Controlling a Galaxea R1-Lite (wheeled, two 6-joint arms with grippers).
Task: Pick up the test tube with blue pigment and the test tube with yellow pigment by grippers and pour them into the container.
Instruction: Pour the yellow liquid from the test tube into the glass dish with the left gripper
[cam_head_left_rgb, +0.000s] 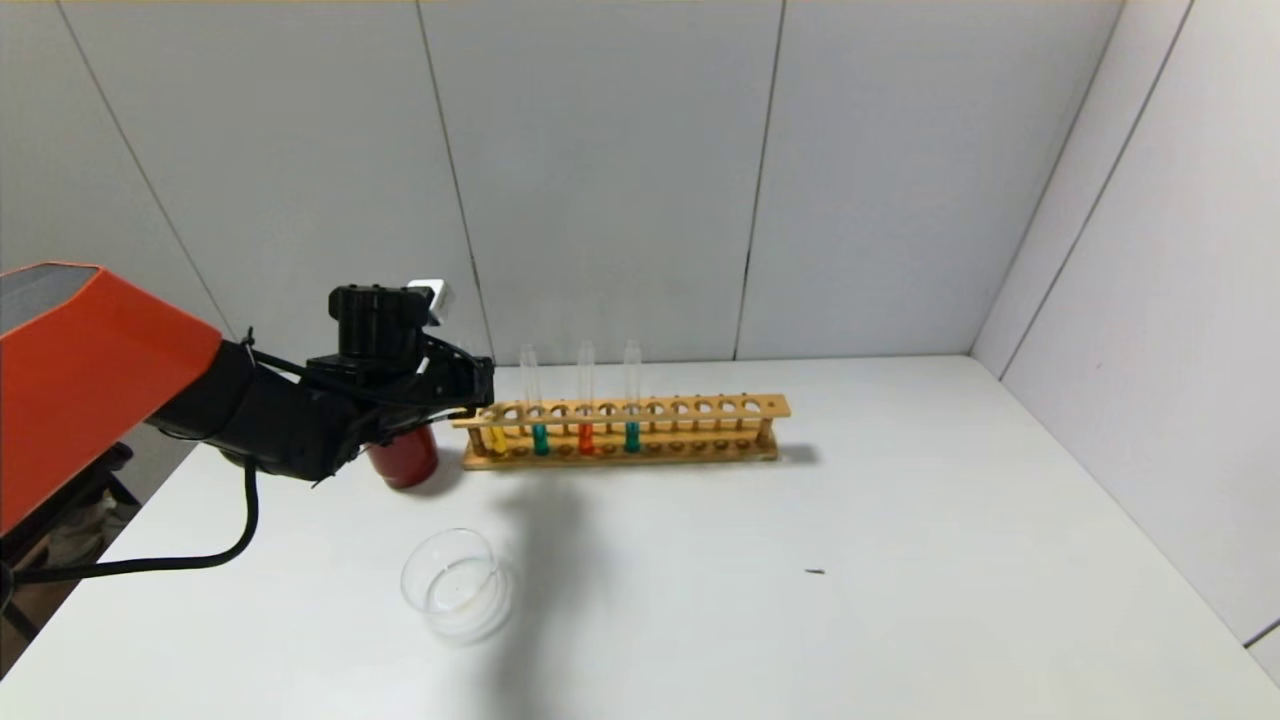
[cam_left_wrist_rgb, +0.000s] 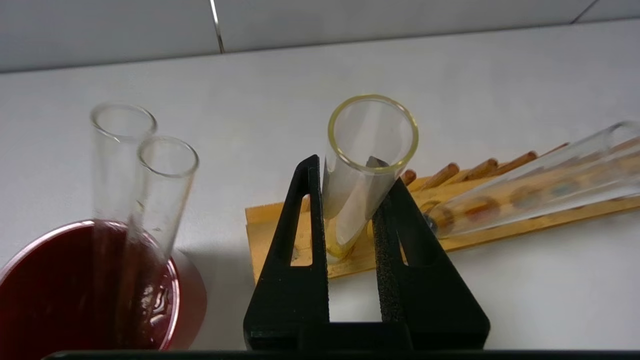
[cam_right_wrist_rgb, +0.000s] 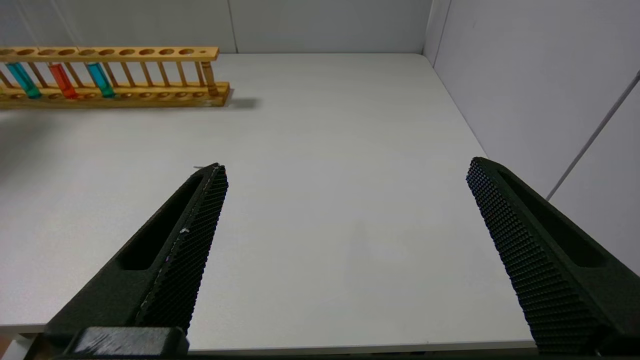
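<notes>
The test tube with yellow pigment (cam_head_left_rgb: 495, 438) stands in the first hole at the left end of the wooden rack (cam_head_left_rgb: 700, 408). My left gripper (cam_head_left_rgb: 480, 395) is at that end, and in the left wrist view the left gripper (cam_left_wrist_rgb: 350, 172) has its fingers closed against both sides of the yellow tube (cam_left_wrist_rgb: 345, 210), whose bottom still rests in the rack (cam_left_wrist_rgb: 280, 220). The test tube with blue pigment (cam_head_left_rgb: 632, 436) stands fourth from the left and shows in the right wrist view (cam_right_wrist_rgb: 100, 80). The clear glass container (cam_head_left_rgb: 455, 585) sits in front of the rack. My right gripper (cam_right_wrist_rgb: 347, 165) is open and empty over the table's near right part.
A teal tube (cam_head_left_rgb: 540, 438) and an orange tube (cam_head_left_rgb: 586, 438) stand between the yellow and blue ones. A dark red cup (cam_head_left_rgb: 405, 460) left of the rack holds two empty glass tubes (cam_left_wrist_rgb: 165, 180). Walls close in behind and on the right.
</notes>
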